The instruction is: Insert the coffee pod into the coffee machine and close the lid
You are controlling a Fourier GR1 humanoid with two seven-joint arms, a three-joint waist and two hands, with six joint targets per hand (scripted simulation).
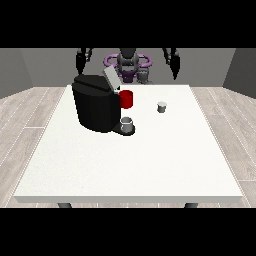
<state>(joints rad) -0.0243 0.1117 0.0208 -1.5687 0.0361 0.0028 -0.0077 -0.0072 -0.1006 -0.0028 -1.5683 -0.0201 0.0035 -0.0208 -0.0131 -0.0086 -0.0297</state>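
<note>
- Worktop (125, 165): large, white, filling the middle of the frame; robot small at the top centre behind its far edge.
- Machine (96, 104): black, left of centre on the worktop, lid (111, 78) tilted up and open at its top right.
- Red part (126, 99) showing at the machine's right side just under the lid; cannot tell whether holder or cup.
- Grey cup (127, 124) on the machine's base, low at its right front.
- Pod (161, 107): small, grey, upright on the worktop, right of the machine and well apart from it, a little right of frame centre.
- Robot hand at the view's left (81, 61): raised at upper left, above and behind the machine, touching nothing; finger pose too small to read, so cannot tell open from closed.
- Robot hand at the view's right (174, 64): raised at upper right, beyond the far edge, well apart from the pod, holding nothing seen; finger pose likewise cannot tell.
- Progress, judged from the layout: barely begun. Lid already up, so slot likely ready to receive.
- Left to do: reach to the pod, grasp, carry across to the open top of the machine, drop in, then swing the lid down.
- Likely nearest for the pickup: the hand at the view's right, being on the pod's side.
- Possible snag: pod small and free-standing, easy to nudge over on approach.
</note>
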